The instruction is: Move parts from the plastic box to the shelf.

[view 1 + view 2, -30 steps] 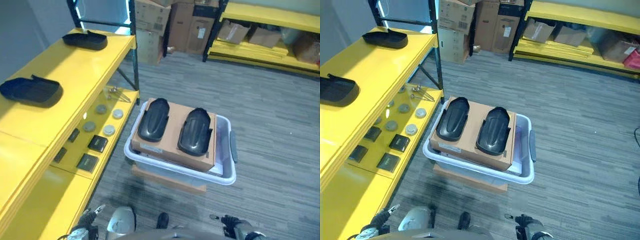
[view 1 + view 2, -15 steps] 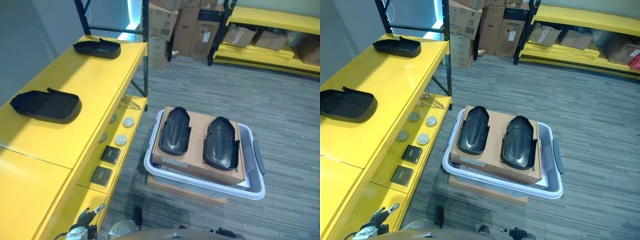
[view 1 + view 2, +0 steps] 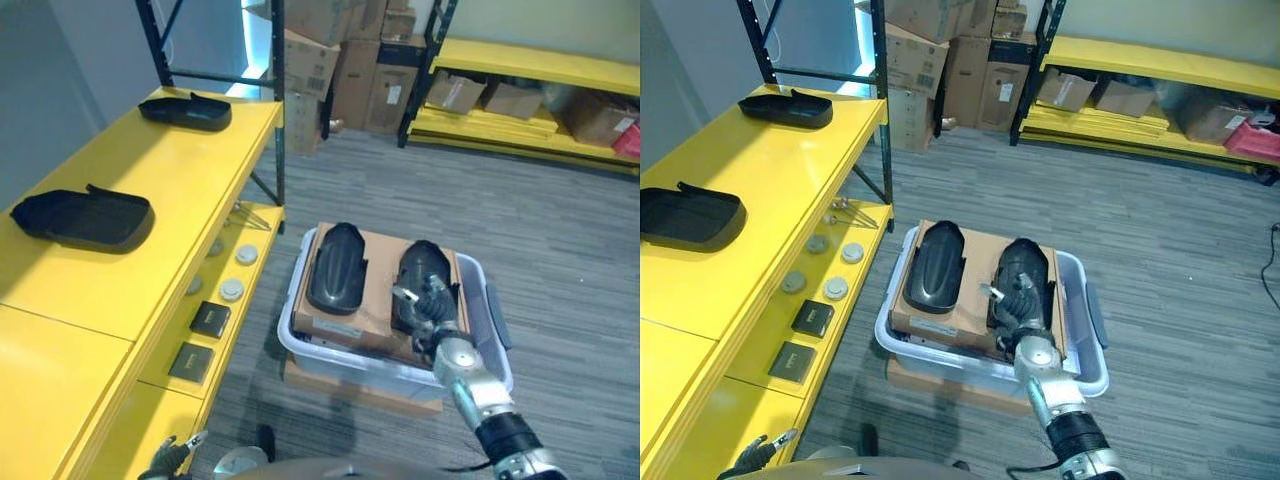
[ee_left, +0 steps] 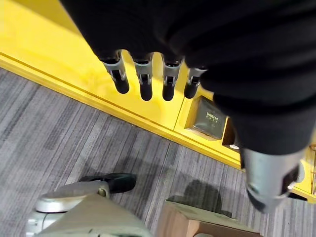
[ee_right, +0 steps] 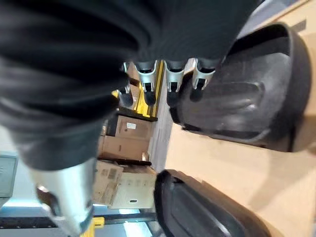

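A yellow shelf (image 3: pixel 150 190) runs along the robot's left, carrying two black parts (image 3: pixel 82 216) on its top level and small discs and dark pads on the level below. Beside it on the grey floor, a plastic box (image 3: pixel 492 352) holds a cardboard box (image 3: pixel 378 290) bearing two more black parts. The right robot hand (image 3: pixel 428 303) hovers over the right-hand part (image 3: pixel 1024 268), fingers (image 5: pixel 170 84) straight and apart. The left robot hand (image 4: pixel 148 74) hangs low by the shelf edge, fingers relaxed, holding nothing.
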Controlling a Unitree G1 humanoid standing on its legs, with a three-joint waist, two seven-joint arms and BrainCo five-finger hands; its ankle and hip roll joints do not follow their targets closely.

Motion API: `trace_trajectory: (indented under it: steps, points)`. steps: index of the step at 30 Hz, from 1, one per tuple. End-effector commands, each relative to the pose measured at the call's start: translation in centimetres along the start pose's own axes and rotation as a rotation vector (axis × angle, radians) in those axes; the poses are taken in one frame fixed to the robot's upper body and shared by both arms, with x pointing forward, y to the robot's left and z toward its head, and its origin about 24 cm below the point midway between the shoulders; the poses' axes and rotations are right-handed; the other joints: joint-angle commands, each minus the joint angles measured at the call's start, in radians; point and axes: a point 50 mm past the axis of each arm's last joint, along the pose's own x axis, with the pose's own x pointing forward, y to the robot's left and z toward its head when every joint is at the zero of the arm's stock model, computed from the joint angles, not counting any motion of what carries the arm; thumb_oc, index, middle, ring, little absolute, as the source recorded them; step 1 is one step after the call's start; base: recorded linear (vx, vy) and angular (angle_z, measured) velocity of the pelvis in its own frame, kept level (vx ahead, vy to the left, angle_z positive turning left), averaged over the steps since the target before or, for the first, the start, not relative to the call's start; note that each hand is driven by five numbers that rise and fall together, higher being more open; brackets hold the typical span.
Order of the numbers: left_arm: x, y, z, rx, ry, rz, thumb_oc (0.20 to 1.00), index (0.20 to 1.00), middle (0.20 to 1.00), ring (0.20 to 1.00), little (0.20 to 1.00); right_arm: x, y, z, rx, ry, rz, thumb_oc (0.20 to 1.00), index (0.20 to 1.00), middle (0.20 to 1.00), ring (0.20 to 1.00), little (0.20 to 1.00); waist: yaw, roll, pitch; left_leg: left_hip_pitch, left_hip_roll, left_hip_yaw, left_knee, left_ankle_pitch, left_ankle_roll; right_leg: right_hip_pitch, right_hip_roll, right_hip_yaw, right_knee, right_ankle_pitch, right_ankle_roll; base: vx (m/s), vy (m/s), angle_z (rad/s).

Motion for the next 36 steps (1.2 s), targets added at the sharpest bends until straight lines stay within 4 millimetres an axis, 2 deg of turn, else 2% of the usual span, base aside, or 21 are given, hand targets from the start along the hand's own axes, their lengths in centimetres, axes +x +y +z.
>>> trace_trajectory:
  steps: [1,3,6,7,10,12,13,14,16,17,20,24,25,28,35,36]
  points:
    - [0.4,-0.2,1.0,0.007,-0.022,0.017,1.0,1.0,1.0,1.0,1.0,0.9,-3.2,3.4,0.032,-0.124,-0.116,1.0,1.0,1.0,1.0,1.0,0.015,0.03,-0.002,0.067,0.037,0.016,0.053,-0.176,-0.003,-0.08,0.014,-0.021,0.008,0.006,0.021,0.03,0.018,-0.16]
    - [0.3,0.3,0.4,0.002,-0.008,0.034,1.0,1.0,1.0,1.0,1.0,0.8,-4.7,5.4,0.037,-0.194,-0.15,1.0,1.0,1.0,1.0,1.0,0.01,0.029,-0.005,0.072,0.037,0.023,0.048,-0.178,-0.002,-0.079,0.015,-0.021,0.008,0.005,0.022,0.07,0.004,-0.18]
    - [0.1,0.9,-0.5,-0.001,0.016,0.051,1.0,1.0,1.0,1.0,1.0,0.5,-6.4,7.4,-0.028,-0.266,-0.212,1.0,1.0,1.0,1.0,1.0,0.006,0.027,-0.007,0.076,0.037,0.031,0.043,-0.18,0.0,-0.081,0.016,-0.02,0.01,0.004,0.024,0.14,-0.002,-0.06]
    - [0.0,1.1,-1.2,-0.002,0.031,0.058,1.0,1.0,1.0,1.0,1.0,0.5,-7.6,7.7,-0.098,-0.279,-0.271,1.0,1.0,1.0,1.0,1.0,0.008,0.027,-0.006,0.074,0.036,0.03,0.044,-0.182,0.0,-0.086,0.014,-0.023,0.013,0.003,0.025,0.17,-0.015,-0.08]
    - [-0.2,1.4,-1.7,0.012,0.03,0.066,1.0,1.0,1.0,1.0,1.0,0.6,-9.2,7.6,-0.162,-0.269,-0.354,1.0,1.0,1.0,1.0,1.0,0.016,0.028,0.002,0.053,0.037,0.023,0.056,-0.184,0.003,-0.107,0.011,-0.029,0.026,0.001,0.026,0.11,-0.033,-0.05]
    - [0.1,1.3,-0.1,0.009,-0.038,0.048,1.0,1.0,1.0,1.0,1.0,1.6,-10.8,8.0,-0.171,-0.289,-0.48,1.0,1.0,1.0,1.0,1.0,0.03,0.036,0.041,-0.047,0.039,-0.003,0.107,-0.177,0.006,-0.19,0.004,-0.034,0.07,-0.003,0.025,-0.2,-0.031,-0.01]
    - [0.4,1.2,1.9,-0.01,-0.099,0.03,1.0,1.0,1.0,1.0,1.0,2.4,-11.6,9.0,-0.141,-0.315,-0.547,1.0,1.0,1.0,1.0,1.0,0.037,0.043,0.081,-0.109,0.037,-0.02,0.135,-0.171,0.006,-0.234,-0.001,-0.038,0.085,0.0,0.024,-0.32,-0.025,0.03]
    - [0.6,1.2,2.6,-0.018,-0.117,0.024,1.0,1.0,1.0,1.0,1.0,2.7,-11.8,9.4,-0.134,-0.323,-0.566,1.0,1.0,1.0,1.0,1.0,0.038,0.046,0.092,-0.13,0.036,-0.025,0.146,-0.169,0.006,-0.249,-0.003,-0.04,0.09,0.001,0.024,-0.41,-0.036,0.12]
    - [1.0,0.8,6.5,-0.052,-0.222,-0.003,1.0,1.0,1.0,1.0,1.0,4.1,-13.2,11.1,-0.054,-0.359,-0.642,1.0,1.0,1.0,1.0,1.0,0.048,0.059,0.162,-0.236,0.03,-0.057,0.202,-0.159,0.004,-0.322,-0.009,-0.044,0.11,0.014,0.022,-0.34,-0.075,0.13]
    - [1.0,0.6,7.6,-0.069,-0.251,-0.004,1.0,1.0,1.0,1.0,1.0,4.4,-13.6,11.3,-0.019,-0.357,-0.66,1.0,1.0,1.0,1.0,1.0,0.053,0.059,0.182,-0.269,0.029,-0.068,0.221,-0.156,0.003,-0.344,-0.01,-0.046,0.116,0.018,0.021,-0.26,-0.137,0.17]
    - [0.9,0.1,10.2,-0.096,-0.322,-0.024,1.0,1.0,1.0,1.0,1.0,5.2,-14.5,10.7,0.069,-0.323,-0.719,1.0,1.0,1.0,1.0,1.0,0.074,0.057,0.233,-0.347,0.026,-0.105,0.258,-0.146,-0.006,-0.386,-0.008,-0.066,0.127,0.025,0.019,-0.14,-0.161,0.15]
    - [0.7,-0.9,11.3,-0.016,-0.378,-0.073,1.0,1.0,1.0,1.0,1.0,5.5,-15.7,10.4,0.106,-0.306,-0.764,1.0,1.0,1.0,1.0,1.0,0.098,0.056,0.262,-0.382,0.024,-0.134,0.254,-0.13,-0.013,-0.403,-0.003,-0.094,0.126,0.028,0.019,-0.03,-0.117,0.18]
    - [0.6,-1.0,11.4,-0.01,-0.384,-0.091,1.0,1.0,1.0,1.0,1.0,5.6,-16.0,10.6,0.109,-0.297,-0.769,1.0,1.0,1.0,1.0,1.0,0.108,0.063,0.266,-0.372,0.028,-0.147,0.244,-0.146,-0.021,-0.396,0.005,-0.091,0.127,0.013,0.029,0.05,-0.072,0.13]
    - [0.6,-1.1,11.6,-0.006,-0.391,-0.107,1.0,1.0,1.0,1.0,1.0,5.7,-16.1,10.6,0.101,-0.274,-0.759,1.0,1.0,1.0,1.0,1.0,0.111,0.069,0.273,-0.37,0.026,-0.151,0.234,-0.141,-0.024,-0.395,0.005,-0.092,0.126,0.008,0.029,0.03,0.0,0.15]
    - [0.5,-1.1,10.8,-0.012,-0.374,-0.138,1.0,1.0,1.0,1.0,1.0,5.8,-15.9,8.9,0.035,-0.196,-0.738,1.0,1.0,1.0,1.0,1.0,0.115,0.076,0.273,-0.345,0.028,-0.144,0.208,-0.132,-0.03,-0.371,0.003,-0.09,0.107,0.005,0.027,0.01,0.021,0.05]
    - [0.5,-1.0,10.9,-0.018,-0.374,-0.14,1.0,1.0,1.0,1.0,1.0,5.8,-15.9,8.5,0.035,-0.167,-0.737,1.0,1.0,1.0,1.0,1.0,0.11,0.074,0.275,-0.357,0.025,-0.136,0.207,-0.111,-0.025,-0.38,-0.005,-0.096,0.105,0.019,0.02,-0.06,0.034,0.02]
